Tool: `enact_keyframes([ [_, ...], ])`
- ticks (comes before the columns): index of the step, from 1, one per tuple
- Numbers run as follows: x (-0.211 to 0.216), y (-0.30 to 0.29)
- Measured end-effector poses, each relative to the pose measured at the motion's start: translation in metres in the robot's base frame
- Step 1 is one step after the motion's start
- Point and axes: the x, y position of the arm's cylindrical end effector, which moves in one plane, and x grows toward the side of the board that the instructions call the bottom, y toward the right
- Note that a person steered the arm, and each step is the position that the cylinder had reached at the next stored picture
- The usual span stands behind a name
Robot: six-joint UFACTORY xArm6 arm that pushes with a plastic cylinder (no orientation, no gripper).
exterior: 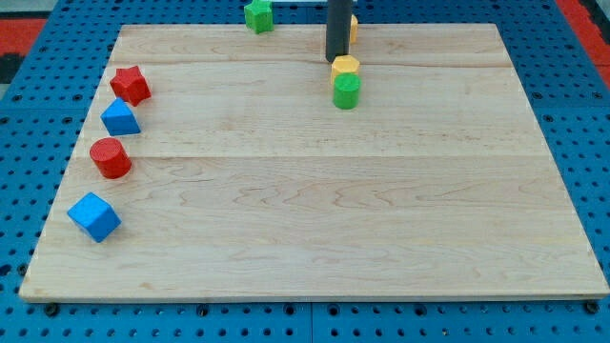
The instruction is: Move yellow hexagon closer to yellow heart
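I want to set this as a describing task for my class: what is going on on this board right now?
A single arm with a dark rod is pushing blocks on a wooden board. My tip sits at the view's top, just above the yellow hexagon, which touches a green cylinder below it. The yellow heart is mostly hidden behind the rod. A green block lies at the top edge; a red star, blue block, red cylinder and blue cube line the left.

Lab bench; blue pegboard (29, 114)

Wooden board (315, 229) — 4 blocks along view's left edge, 4 near top centre.
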Motion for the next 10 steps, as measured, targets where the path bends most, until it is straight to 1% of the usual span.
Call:
enact_keyframes([
  [1, 0.000, 0.022],
  [2, 0.041, 0.071],
  [3, 0.078, 0.055],
  [4, 0.059, 0.001],
  [5, 0.016, 0.011],
  [6, 0.047, 0.012],
  [7, 0.060, 0.058],
  [8, 0.037, 0.083],
  [9, 0.001, 0.073],
  [10, 0.033, 0.070],
])
